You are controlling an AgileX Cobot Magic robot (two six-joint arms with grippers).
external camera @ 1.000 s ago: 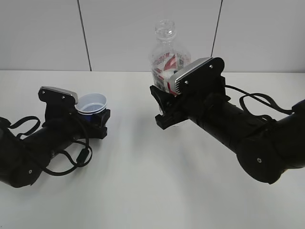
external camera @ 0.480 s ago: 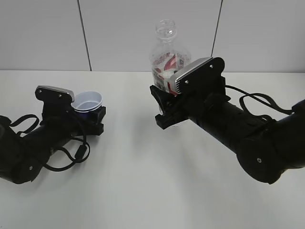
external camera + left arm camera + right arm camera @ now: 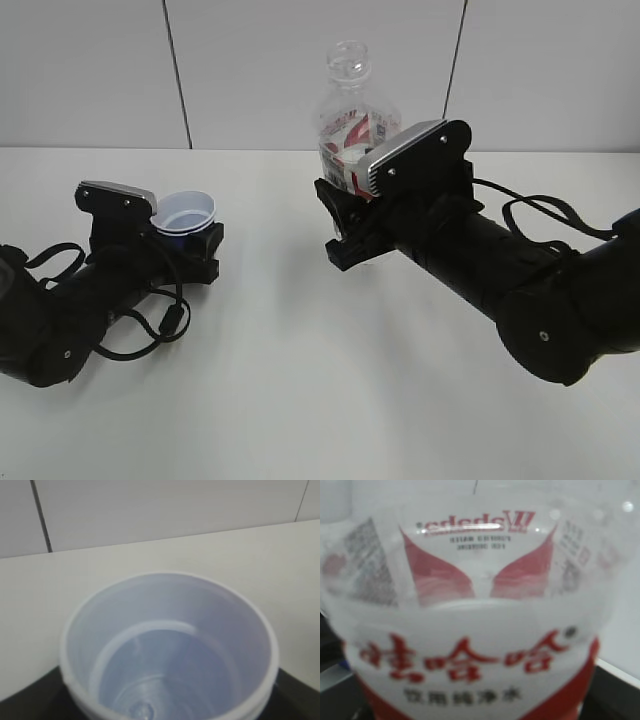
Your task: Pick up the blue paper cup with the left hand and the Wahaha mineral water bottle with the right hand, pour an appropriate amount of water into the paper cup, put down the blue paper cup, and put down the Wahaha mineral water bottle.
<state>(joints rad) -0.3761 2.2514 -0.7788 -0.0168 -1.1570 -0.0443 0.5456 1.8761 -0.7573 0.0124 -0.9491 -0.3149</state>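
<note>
Background: a pale wall of large panels point(image 3: 300, 70) with dark vertical seams rises behind a white table point(image 3: 300, 400).
Left hand: the left hand point(image 3: 185, 248) lies low on the left side of the table, its black arm running off the near-left edge and a thin cable looping beside it.
Blue paper cup: the blue paper cup point(image 3: 184, 216) sits upright between the left hand's jaws, which are closed on its sides; only its rim and upper wall show above them.
Cup interior: in the left wrist view the blue paper cup point(image 3: 170, 650) fills the lower frame and is cut off at the bottom edge; a faint ring and a small bubble-like spot show low inside, but whether liquid lies there is hard to make out.
Right hand: the right hand point(image 3: 345, 225) reaches in from the right, its silver-grey box tilted on top, and its jaws clamp the bottle's lower part.
Bottle: the Wahaha mineral water bottle point(image 3: 352, 115) is held upright in the air over the far middle of the table, uncapped; its lower body is hidden behind the right hand.
Bottle close up: the right wrist view shows only the blurred red-and-white label of the Wahaha mineral water bottle point(image 3: 470, 630).
Water: its level cannot be made out.
Spacing: cup and bottle are well apart, with bare table between them.
</note>
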